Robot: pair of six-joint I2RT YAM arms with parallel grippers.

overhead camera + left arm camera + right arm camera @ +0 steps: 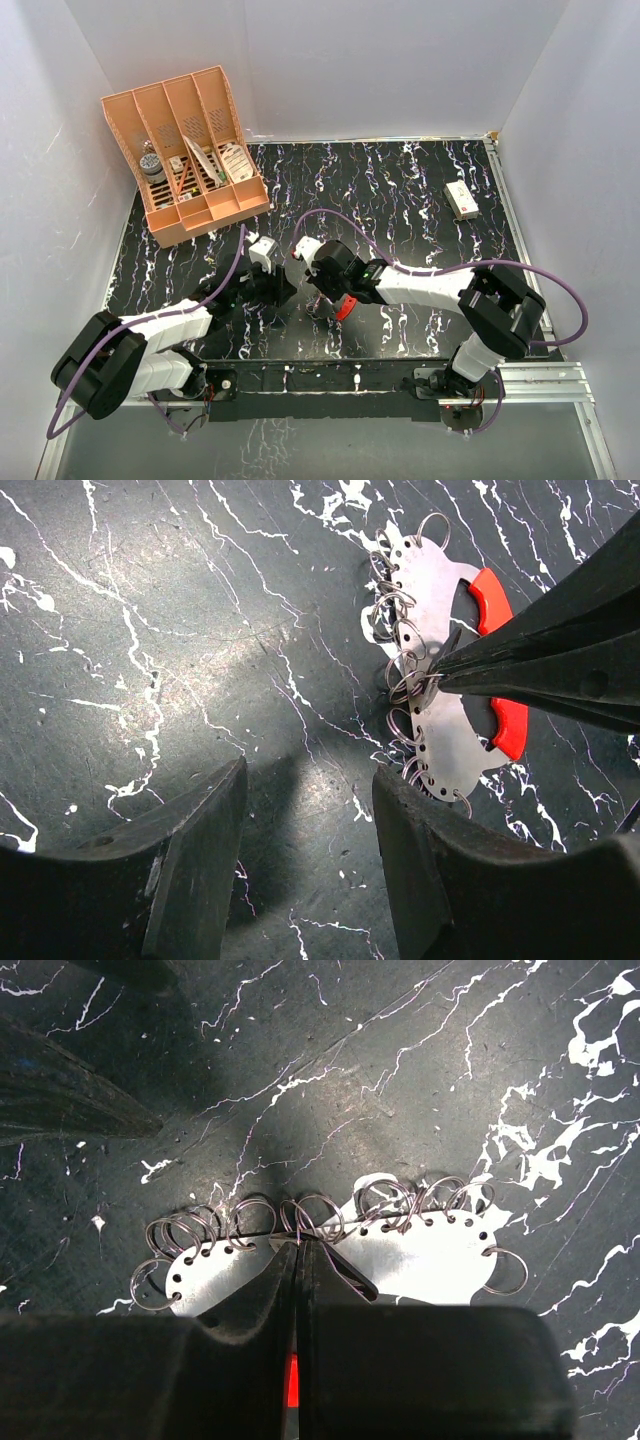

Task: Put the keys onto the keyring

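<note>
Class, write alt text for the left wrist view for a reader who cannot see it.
The right end effector, shut, pinches the keyring at its ring-lined edge: a silver plate with a red grip against a dark marbled table. The left end effector hangs open and empty.

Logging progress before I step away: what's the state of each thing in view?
Right tool: shut on the keyring.
Left tool: open, empty, over the table.
Keyring: gripped at its edge, wire rings through its holes.
White box: lying flat, untouched.
Orange organizer: upright, items inside.
</note>
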